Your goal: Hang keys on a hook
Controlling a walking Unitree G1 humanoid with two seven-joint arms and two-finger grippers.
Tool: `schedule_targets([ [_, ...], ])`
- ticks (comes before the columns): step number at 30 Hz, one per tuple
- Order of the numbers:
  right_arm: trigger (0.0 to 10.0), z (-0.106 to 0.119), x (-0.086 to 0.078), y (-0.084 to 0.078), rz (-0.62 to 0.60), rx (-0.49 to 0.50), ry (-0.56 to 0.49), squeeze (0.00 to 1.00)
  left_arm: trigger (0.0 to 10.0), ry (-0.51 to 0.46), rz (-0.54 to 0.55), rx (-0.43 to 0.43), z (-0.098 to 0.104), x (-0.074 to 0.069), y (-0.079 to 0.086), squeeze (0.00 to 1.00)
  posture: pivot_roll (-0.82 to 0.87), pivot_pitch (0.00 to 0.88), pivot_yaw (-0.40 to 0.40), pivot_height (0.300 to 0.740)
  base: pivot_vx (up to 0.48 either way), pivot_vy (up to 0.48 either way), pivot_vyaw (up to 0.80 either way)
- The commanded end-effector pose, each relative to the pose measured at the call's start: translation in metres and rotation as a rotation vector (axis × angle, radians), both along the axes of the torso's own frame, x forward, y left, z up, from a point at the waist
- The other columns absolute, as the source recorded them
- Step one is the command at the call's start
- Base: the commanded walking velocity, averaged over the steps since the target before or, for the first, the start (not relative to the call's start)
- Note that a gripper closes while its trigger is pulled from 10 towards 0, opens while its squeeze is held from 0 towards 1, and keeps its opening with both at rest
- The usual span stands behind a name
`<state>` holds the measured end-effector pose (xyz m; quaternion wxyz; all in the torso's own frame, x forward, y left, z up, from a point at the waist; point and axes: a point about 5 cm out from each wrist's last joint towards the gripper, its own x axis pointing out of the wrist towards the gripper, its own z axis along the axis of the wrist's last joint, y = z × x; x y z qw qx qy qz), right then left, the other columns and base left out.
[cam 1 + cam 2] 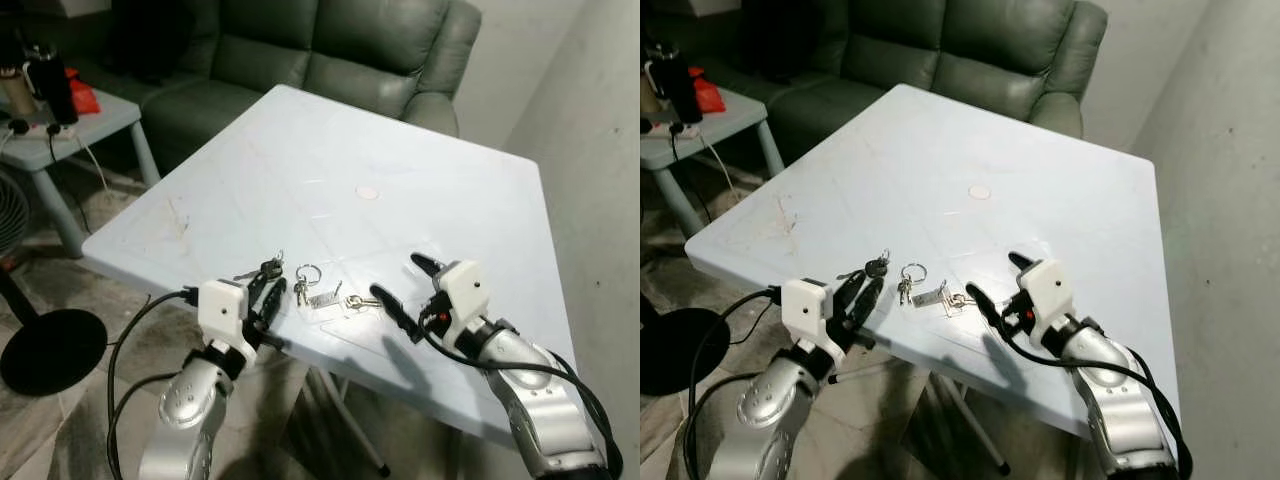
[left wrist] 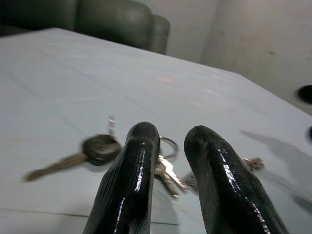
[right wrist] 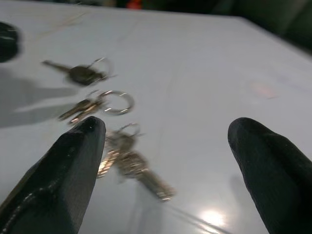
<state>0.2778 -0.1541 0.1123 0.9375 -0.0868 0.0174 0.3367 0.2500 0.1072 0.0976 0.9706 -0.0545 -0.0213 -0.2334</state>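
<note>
— Where are the keys?

— On the table (image 1: 330,150), near the edge closest to the robot. Three bunches lie there in a loose row: a black-headed key (image 1: 268,268) nearest the left end effector (image 1: 262,300), then a ring (image 1: 307,273) with small keys just beside it, then a bunch with a silver tag (image 1: 327,298) nearest the right end effector (image 1: 403,291).

— Is anything holding them?

— No, all three lie flat on the table. The left end effector sits at the table edge just short of the black-headed key, its two fingers (image 2: 131,180) close together with only a narrow gap, gripping nothing. From its wrist view the key (image 2: 97,148) and the ring (image 2: 165,146) lie just past the fingertips.

— And the right one?

— Spread wide, released, low over the table. One finger (image 3: 73,165) is right by the tagged bunch (image 3: 134,165); the other is well off to the far side of it. Whether it touches the keys, I can't tell.

— What else is around the table?

— A green sofa (image 1: 330,50) behind it, a small side table (image 1: 60,130) with clutter off to the robot's left, and a round black base (image 1: 50,348) on the floor by that.
</note>
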Motion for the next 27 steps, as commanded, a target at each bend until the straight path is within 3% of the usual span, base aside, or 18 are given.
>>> schedule_targets([
  [1, 10.0, 0.001, -0.002, 0.000, 0.030, -0.007, 0.013, 0.00, 10.0, -0.007, -0.043, 0.009, 0.003, -0.005, -0.010, 0.00, -0.03, 0.119, -0.133, 0.740, 0.000, 0.000, 0.00],
  [18, 10.0, -0.003, -0.003, 0.008, 0.154, -0.006, 0.089, 0.00, 10.0, 0.059, -0.073, 0.006, -0.005, -0.033, -0.026, 0.00, -0.01, 0.155, -0.142, 0.740, 0.000, 0.000, 0.00],
  [19, 7.8, -0.003, -0.003, 0.008, 0.157, -0.006, 0.093, 0.00, 10.0, 0.060, -0.072, 0.005, -0.005, -0.034, -0.026, 0.00, -0.01, 0.155, -0.144, 0.740, 0.000, 0.000, 0.00],
  [20, 7.8, -0.003, -0.003, 0.008, 0.159, -0.006, 0.095, 0.00, 10.0, 0.062, -0.071, 0.005, -0.005, -0.034, -0.026, 0.00, -0.01, 0.155, -0.144, 0.740, 0.000, 0.000, 0.00],
  [21, 6.6, -0.003, -0.003, 0.008, 0.161, -0.001, 0.100, 0.00, 10.0, 0.063, -0.070, 0.005, -0.005, -0.034, -0.026, 0.00, -0.01, 0.155, -0.144, 0.740, 0.000, 0.000, 0.00],
  [22, 4.4, -0.003, -0.003, 0.008, 0.162, 0.004, 0.104, 0.00, 10.0, 0.063, -0.068, 0.006, -0.005, -0.034, -0.026, 0.00, -0.01, 0.155, -0.144, 0.740, 0.000, 0.000, 0.00],
  [27, 4.8, -0.003, -0.004, 0.015, 0.147, 0.026, 0.124, 0.00, 10.0, 0.065, -0.064, 0.007, -0.004, -0.034, -0.026, 0.00, -0.01, 0.155, -0.143, 0.740, 0.000, 0.000, 0.00],
])
